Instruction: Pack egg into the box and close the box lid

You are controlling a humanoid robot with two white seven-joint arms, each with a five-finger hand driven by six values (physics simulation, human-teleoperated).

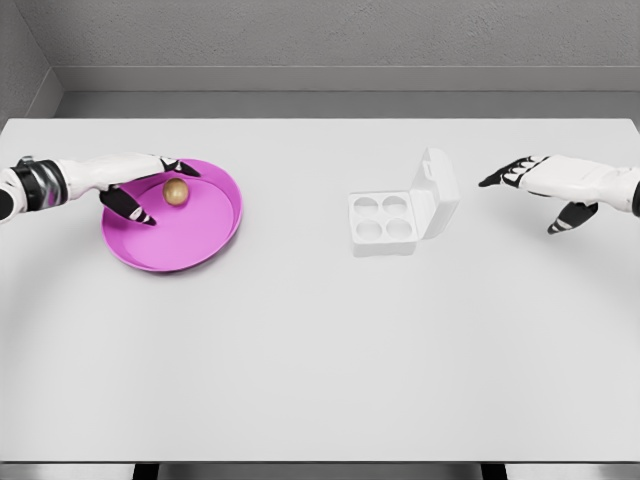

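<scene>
A brown egg (176,191) lies in the magenta plate (190,248) at the table's left. My left hand (150,190) hovers over the plate's left side, fingers spread around the egg without closing on it. The white egg box (385,223) sits right of centre, its lid (438,191) standing open on the right side, with its round cells showing empty. My right hand (535,190) hangs open to the right of the box, apart from the lid.
The white table (320,360) stretches wide in front of the plate and box. A grey wall runs along the far edge.
</scene>
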